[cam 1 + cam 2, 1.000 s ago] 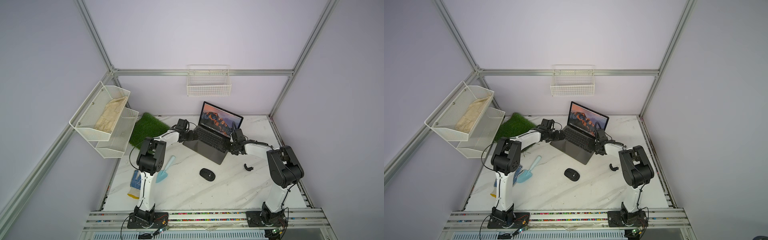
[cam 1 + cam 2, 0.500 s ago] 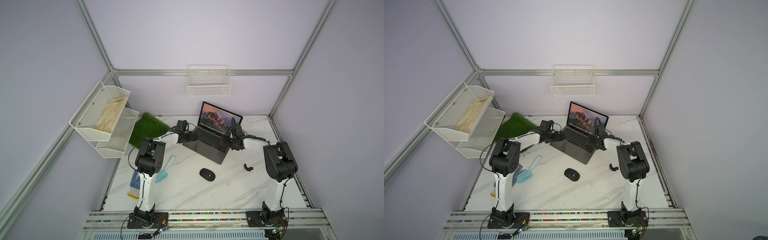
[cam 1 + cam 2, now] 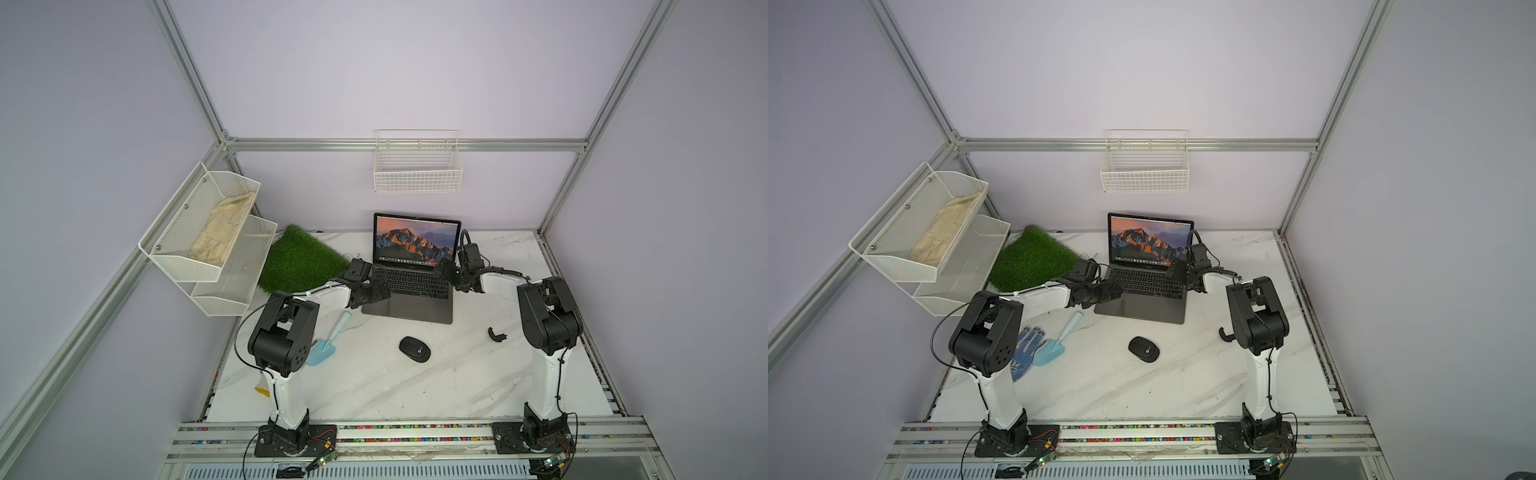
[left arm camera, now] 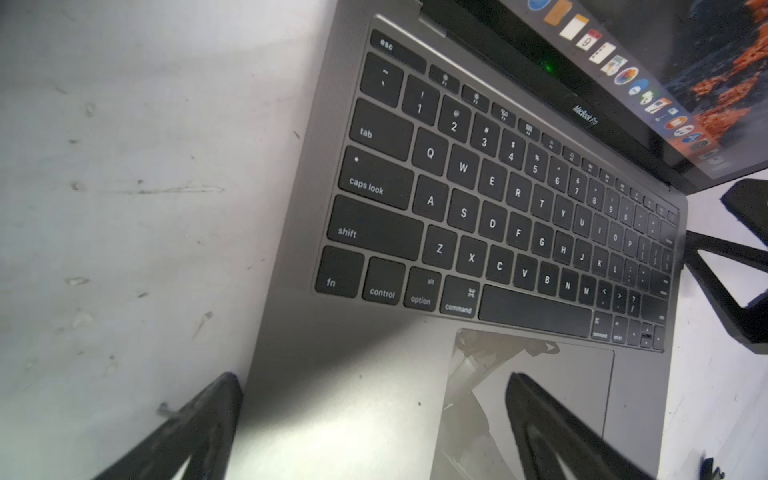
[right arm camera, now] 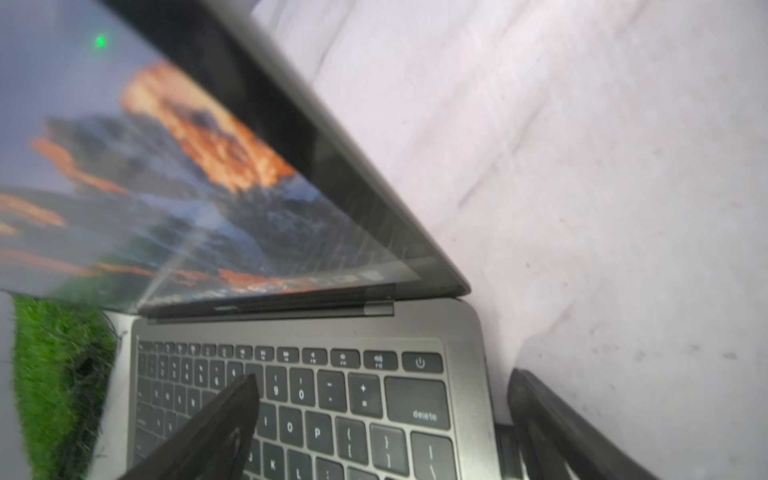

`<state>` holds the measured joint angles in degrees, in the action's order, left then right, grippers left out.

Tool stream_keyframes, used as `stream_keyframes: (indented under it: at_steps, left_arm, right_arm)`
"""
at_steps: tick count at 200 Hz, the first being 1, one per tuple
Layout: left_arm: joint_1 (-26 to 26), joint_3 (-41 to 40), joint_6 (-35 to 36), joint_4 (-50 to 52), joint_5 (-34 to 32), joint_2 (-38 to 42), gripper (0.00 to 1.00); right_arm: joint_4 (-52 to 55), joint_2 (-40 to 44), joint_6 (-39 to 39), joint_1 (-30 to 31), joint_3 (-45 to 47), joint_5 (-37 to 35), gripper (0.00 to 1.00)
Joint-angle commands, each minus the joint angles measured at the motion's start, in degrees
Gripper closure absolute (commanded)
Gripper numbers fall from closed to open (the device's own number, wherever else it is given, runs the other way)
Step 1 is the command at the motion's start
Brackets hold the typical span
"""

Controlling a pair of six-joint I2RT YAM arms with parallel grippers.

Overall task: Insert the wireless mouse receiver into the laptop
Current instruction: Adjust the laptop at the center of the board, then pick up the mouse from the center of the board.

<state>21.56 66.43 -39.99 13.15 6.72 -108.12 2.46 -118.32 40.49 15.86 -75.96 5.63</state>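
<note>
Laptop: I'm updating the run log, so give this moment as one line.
left gripper: open, straddling laptop front-left corner | right gripper: open, at right edge | wireless mouse receiver: stub at that edge, apparently inserted

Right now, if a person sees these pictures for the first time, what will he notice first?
The open laptop at the back middle of the white table, its screen showing an orange mountain, draws the eye first. Both arms reach it: the left gripper stands open across its left edge, the right gripper open across its right edge. A black mouse lies in front.
</note>
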Motion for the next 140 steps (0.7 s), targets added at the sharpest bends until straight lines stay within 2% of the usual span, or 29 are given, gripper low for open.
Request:
stream_keyframes:
  at_steps: [1, 30, 59, 84, 112, 140]
  left_arm:
    - [0.6, -2.8, -4.4, 4.5, 1.8, 1.6, 0.00]
    - [-2.8, -3.4, -1.9, 4.4, 1.1, 9.1, 0.00]
    - [-3.6, -4.3, 0.6, 4.6, -1.4, 16.5, 0.00]
    - [-3.9, -6.1, 0.8, 4.5, -5.0, 21.2, 0.00]
    - [-4.4, -10.4, 0.6, 2.2, -9.1, 27.6, 0.00]
    - [-4.8, -14.5, 0.9, -0.5, -11.2, 33.7, 0.00]
  right_arm:
    - [-1.6, 1.6, -0.1, 2.5, 0.3, 1.1, 0.03]
    - [1.0, 14.9, -15.3, 2.0, 8.0, -4.8, 0.03]
    - [7.7, 28.6, -25.3, 4.1, 15.7, 3.5, 0.03]
    - [10.7, 36.9, -28.0, 12.1, 23.4, 9.0, 0.03]
    - [13.5, 41.5, -25.5, 23.1, 28.1, 2.6, 0.03]
    - [15.6, 40.3, -25.9, 28.7, 29.1, 0.8, 0.03]
